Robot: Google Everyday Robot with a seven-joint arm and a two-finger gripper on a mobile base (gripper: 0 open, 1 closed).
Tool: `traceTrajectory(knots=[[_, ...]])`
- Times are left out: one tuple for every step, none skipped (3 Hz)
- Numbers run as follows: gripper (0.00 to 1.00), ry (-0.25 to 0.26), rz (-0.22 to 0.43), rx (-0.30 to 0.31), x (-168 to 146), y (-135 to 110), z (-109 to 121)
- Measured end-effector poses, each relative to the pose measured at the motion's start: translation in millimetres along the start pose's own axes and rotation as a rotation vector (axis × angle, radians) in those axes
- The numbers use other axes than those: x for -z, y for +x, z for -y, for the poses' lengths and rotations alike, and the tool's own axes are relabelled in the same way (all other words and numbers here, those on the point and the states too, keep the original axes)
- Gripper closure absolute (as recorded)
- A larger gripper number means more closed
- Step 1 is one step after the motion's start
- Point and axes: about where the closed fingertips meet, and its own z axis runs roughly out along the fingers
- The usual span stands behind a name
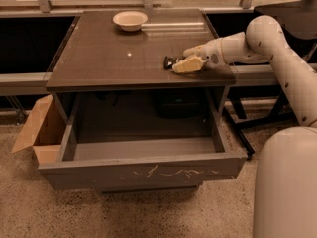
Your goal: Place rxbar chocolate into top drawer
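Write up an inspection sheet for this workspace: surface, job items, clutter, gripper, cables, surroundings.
Surface: brown cabinet top, glossy, with a small light reflection.
Job's things: snack bar lies on the cabinet top near its right edge, its dark end showing beside the gripper; top drawer pulled open, whitish scratches on its front, bar not yet in it.
Clutter: bowl at the back of the cabinet top.
Grippers: gripper low over the cabinet top at the bar, reaching in from the right.
Cables: nothing seen.
Surroundings: cardboard box on the floor left of the drawer; robot base at lower right.
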Motion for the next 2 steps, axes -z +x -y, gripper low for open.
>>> traceTrajectory(knots=[[0.88, -0.018, 0.014, -0.009, 0.6, -3.9, -2.4], [1.0, -0.04, 0.066, 0.03, 13.0, -28.0, -13.4]])
